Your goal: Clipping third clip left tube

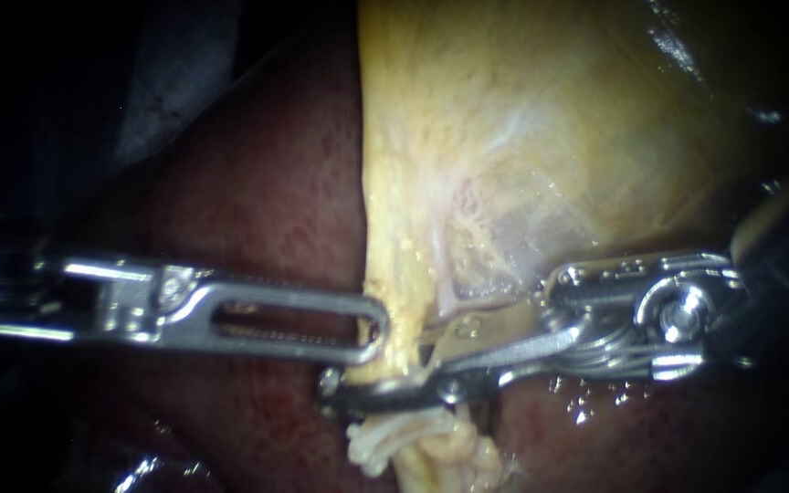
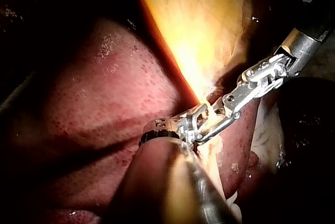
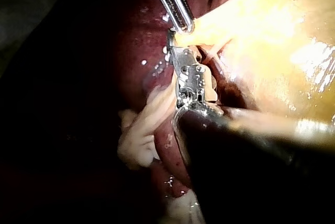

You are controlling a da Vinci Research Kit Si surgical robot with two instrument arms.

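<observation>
A pale yellow tube runs down from the gallbladder and frays into whitish strands. My right instrument comes in from the right. Its long jaws straddle the tube from both sides and are still open around it. Its jaws show in the right wrist view, and it also shows in the left wrist view. My left instrument comes in from the left. Its slotted jaws lie together, pinching the gallbladder's edge just above the right jaws. Its tip meets the yellow tissue; its jaws sit beside the right instrument's.
Dark red liver lies behind and below both instruments, also seen as liver in the left wrist view. Wet bubbles sit under the right instrument's wrist.
</observation>
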